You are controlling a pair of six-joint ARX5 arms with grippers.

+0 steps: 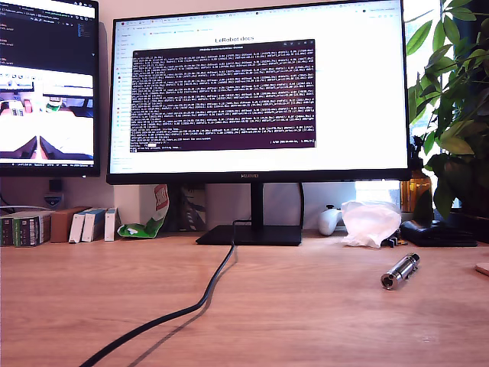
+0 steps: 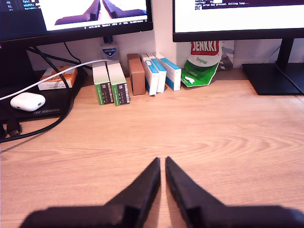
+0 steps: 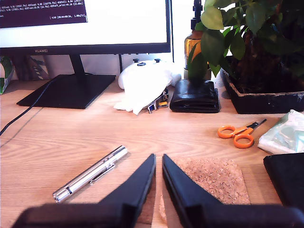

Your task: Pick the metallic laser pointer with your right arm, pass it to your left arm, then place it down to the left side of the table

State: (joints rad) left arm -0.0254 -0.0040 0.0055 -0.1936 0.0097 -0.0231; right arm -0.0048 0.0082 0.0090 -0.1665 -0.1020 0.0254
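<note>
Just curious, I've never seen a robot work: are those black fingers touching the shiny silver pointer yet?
Apart. The second wrist view shows bare wood between my second gripper and the metallic laser pointer.

A large monitor [image 1: 256, 88] stands on the wooden desk [image 1: 290, 306] before a pale wall [image 1: 103, 9]. At nine o'clock sits a second monitor [image 1: 47, 84]; at three, a leafy plant [image 1: 454, 99] catches bright daylight. Small boxes [image 1: 57, 226] line the wall at eight.
</note>
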